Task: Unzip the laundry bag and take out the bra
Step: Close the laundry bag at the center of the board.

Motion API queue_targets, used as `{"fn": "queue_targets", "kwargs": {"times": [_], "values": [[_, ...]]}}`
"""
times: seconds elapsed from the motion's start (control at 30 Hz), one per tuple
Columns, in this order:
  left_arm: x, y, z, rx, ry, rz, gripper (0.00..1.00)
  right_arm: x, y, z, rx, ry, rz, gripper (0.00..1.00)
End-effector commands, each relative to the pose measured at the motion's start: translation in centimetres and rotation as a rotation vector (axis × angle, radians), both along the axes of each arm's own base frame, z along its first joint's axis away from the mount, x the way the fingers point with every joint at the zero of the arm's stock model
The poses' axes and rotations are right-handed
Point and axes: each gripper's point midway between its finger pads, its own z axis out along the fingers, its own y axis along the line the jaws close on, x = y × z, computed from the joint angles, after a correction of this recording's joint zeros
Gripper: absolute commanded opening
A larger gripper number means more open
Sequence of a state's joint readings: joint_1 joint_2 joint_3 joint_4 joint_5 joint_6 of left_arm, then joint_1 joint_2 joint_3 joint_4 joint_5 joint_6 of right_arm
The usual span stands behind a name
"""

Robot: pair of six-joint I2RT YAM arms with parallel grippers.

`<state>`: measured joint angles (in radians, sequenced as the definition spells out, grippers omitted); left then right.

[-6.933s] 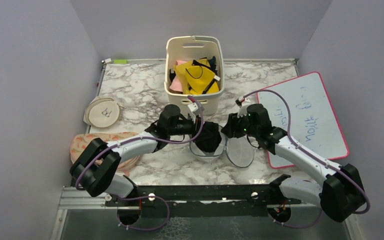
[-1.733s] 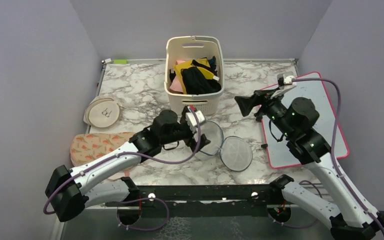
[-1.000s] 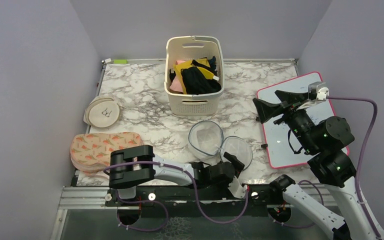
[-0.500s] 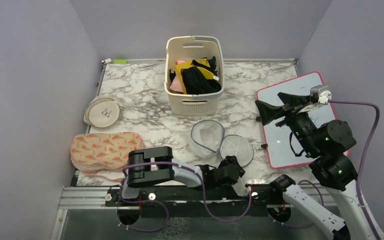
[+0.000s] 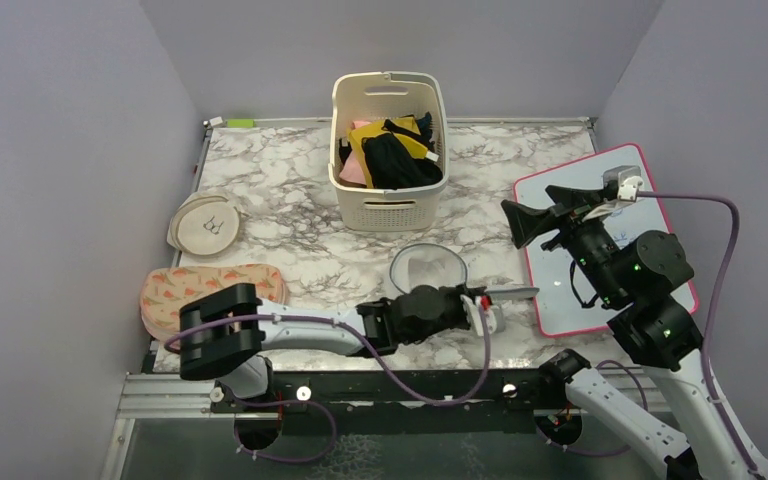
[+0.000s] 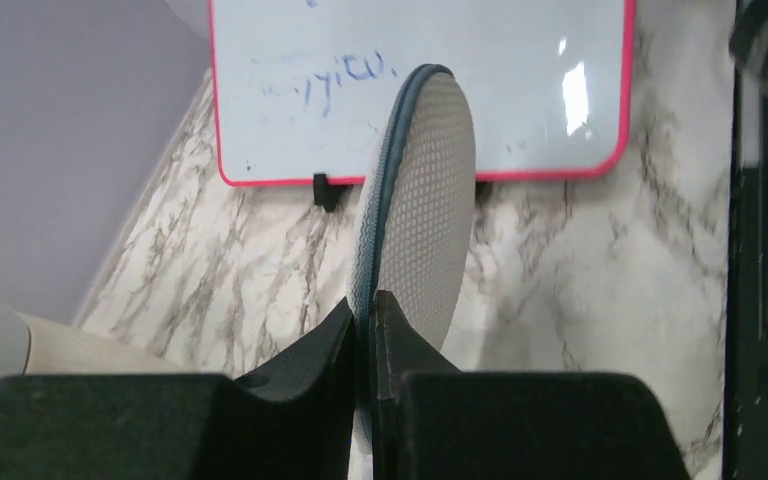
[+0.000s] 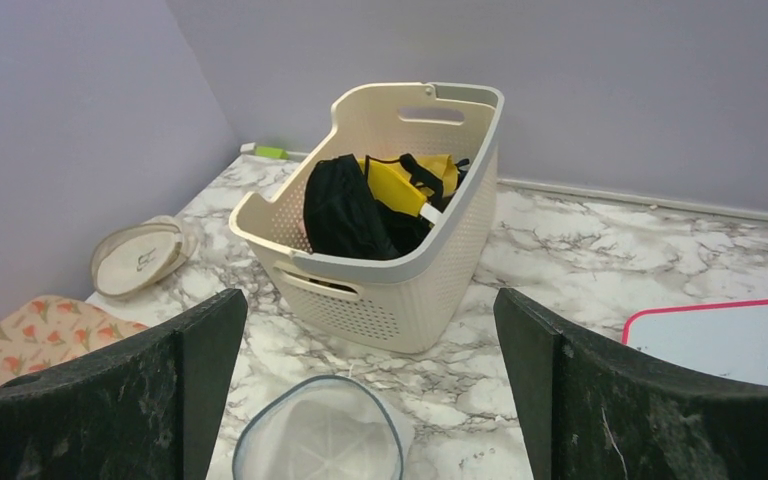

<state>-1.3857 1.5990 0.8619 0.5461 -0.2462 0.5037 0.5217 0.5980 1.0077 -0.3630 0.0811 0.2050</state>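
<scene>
The laundry bag [image 5: 428,268] lies unzipped on the marble, its white mesh drum [image 7: 320,440] open upward and empty. Its round mesh lid [image 6: 425,200] stands on edge, seen as a thin line in the top view [image 5: 508,292]. My left gripper [image 6: 368,310] is shut on the lid's dark zip rim, held well above the table near its front [image 5: 482,300]. The black bra [image 5: 392,160] lies in the cream basket [image 5: 388,205], also plain in the right wrist view [image 7: 345,215]. My right gripper [image 5: 535,208] hangs open and empty above the table, facing the basket [image 7: 400,280].
A pink-framed whiteboard [image 5: 610,235] lies at the right, just beyond the lid [image 6: 410,80]. A yellow cloth [image 5: 365,140] shares the basket. A flat beige round pouch [image 5: 206,224] and a carrot-print fabric piece [image 5: 205,293] lie at the left.
My left gripper swung in along the front edge, shut on the lid's rim and tipped the lid up on edge. The drum shifted slightly right. The right arm rose and opened its gripper.
</scene>
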Motion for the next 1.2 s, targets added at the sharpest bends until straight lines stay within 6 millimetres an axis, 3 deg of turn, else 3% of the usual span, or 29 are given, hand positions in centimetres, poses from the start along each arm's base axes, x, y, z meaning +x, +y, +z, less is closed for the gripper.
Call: {"fn": "queue_targets", "kwargs": {"times": [0.0, 0.3, 0.47, 0.6, 0.77, 0.93, 1.17], "values": [[-0.2, 0.8, 4.3, -0.344, 0.353, -0.063, 0.01, 0.3, 0.5, 0.5, 0.014, -0.02, 0.017, 0.92], [2.0, 4.7, 7.5, -0.751, 0.783, -0.073, 0.0, 0.4, 0.9, 0.4, 0.014, -0.01, 0.034, 0.92], [2.8, 7.4, 7.2, -0.974, 0.994, -0.028, 0.0, 0.6, 1.3, 0.3, 0.018, -0.008, 0.045, 0.92], [3.6, 9.8, 5.9, -1.094, 1.063, 0.059, 0.0, 0.8, 1.6, 0.3, 0.012, -0.007, 0.057, 0.92], [6.3, 12.4, 1.8, -1.146, 1.164, 0.377, 0.0, 0.8, 1.7, 0.1, 0.013, 0.001, 0.058, 0.92], [8.1, 11.8, -1.5, -0.998, 1.252, 0.611, 0.0, 0.8, 1.6, -0.1, 0.013, 0.004, 0.055, 0.92], [8.3, 11.9, -4.8, -0.975, 1.432, 0.709, 0.0, 1.0, 1.8, -0.4, 0.007, 0.017, 0.059, 0.92]]}}
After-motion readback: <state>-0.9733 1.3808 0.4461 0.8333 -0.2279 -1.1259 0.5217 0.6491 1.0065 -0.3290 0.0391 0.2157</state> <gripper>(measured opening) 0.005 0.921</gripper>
